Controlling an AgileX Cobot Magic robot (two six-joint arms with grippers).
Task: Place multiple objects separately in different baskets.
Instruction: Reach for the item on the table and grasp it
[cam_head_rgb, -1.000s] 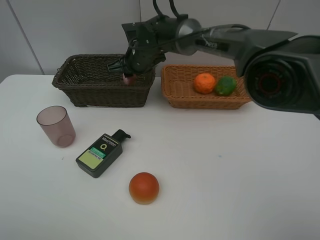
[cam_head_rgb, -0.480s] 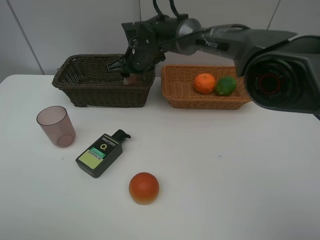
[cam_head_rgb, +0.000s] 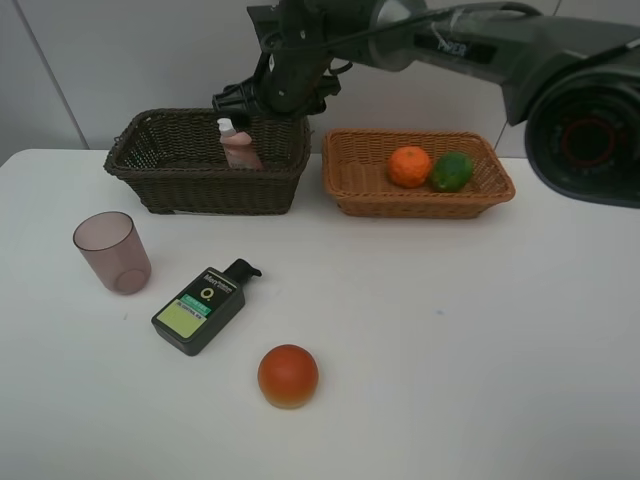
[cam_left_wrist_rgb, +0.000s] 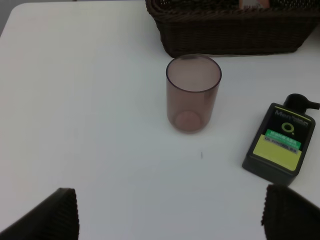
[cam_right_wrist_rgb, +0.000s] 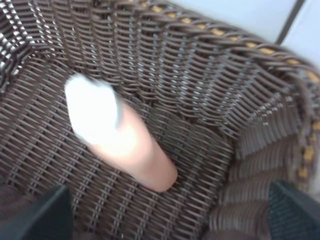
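Up over the dark basket (cam_head_rgb: 205, 190) with the right gripper (cam_head_rgb: 262, 98): spread wide, gripping nothing. Down inside, tilted, cap up: pink bottle (cam_head_rgb: 238, 146), free. In the tan basket (cam_head_rgb: 420, 205): orange (cam_head_rgb: 409, 166) and green fruit (cam_head_rgb: 452, 171), side by side. Out on the table (cam_head_rgb: 450, 350): cup (cam_head_rgb: 112, 251), pump bottle (cam_head_rgb: 200, 308), red fruit (cam_head_rgb: 288, 375). Left gripper (cam_left_wrist_rgb: 170, 215) wide apart too, empty, high above the table.

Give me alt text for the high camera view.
The robot's open right gripper hovers above a dark brown basket holding a small pink bottle. Beside it, a tan basket holds an orange and a green fruit; a cup, a dark green pump bottle and a red fruit sit on the white table.
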